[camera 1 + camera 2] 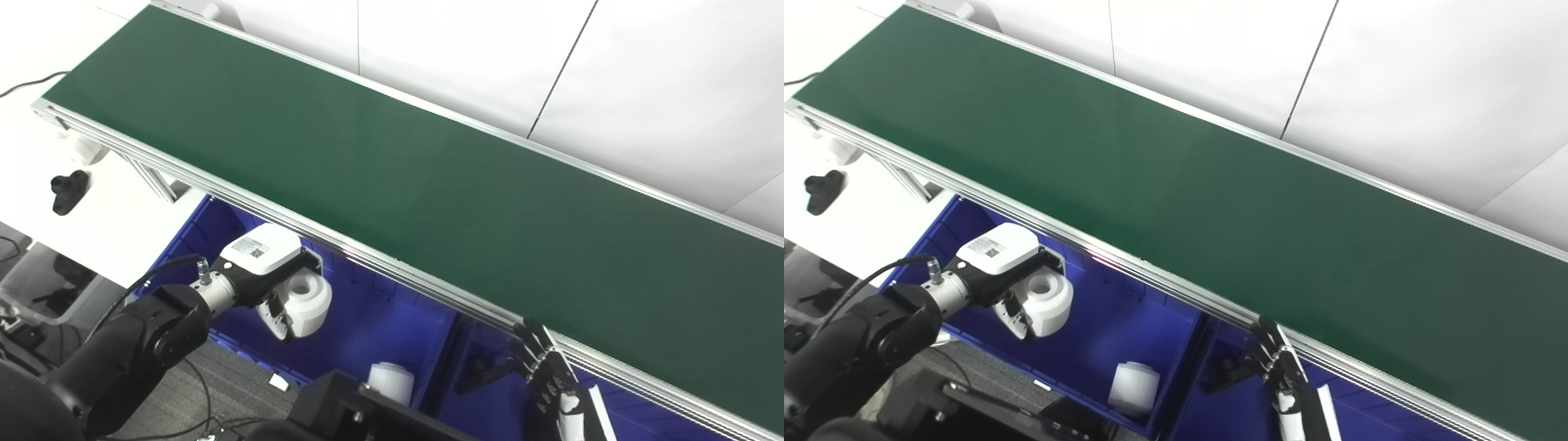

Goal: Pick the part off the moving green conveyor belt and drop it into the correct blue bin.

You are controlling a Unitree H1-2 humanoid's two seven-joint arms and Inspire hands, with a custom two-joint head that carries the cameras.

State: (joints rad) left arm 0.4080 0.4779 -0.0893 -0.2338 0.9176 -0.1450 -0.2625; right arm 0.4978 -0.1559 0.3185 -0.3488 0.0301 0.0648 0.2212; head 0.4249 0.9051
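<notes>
The left hand holds the white part over the left blue bin. The part is a fat round roll w/ a hole in the middle. The fingers wrap round its near side, at about 7 o'clock from the hole, & the white back of the hand sits on its far side, at about 10 o'clock. So the fingers are closed on the part. It hangs in the air, not touching the bin floor.

The hole faces up & a bit toward the belt, so the roll's axis runs nearly straight up, tipped a little to 12 o'clock. It's short & wide, no real long side.

A 2nd white roll lies on the bin floor, at about 5 o'clock from the held one, well apart from it.

The green conveyor belt runs from top left to bottom right, w/ silver rails. Its top is bare. Both blue bins sit below its near edge. The right blue bin has a dark thing in it, can't tell what.

The right hand is dark, just under the belt rail at the right bin. Its fingers point up, straight & a little apart, holding nothing.

Behind the belt is a white wall. At left is a white surface w/ a small black object on it.
</notes>
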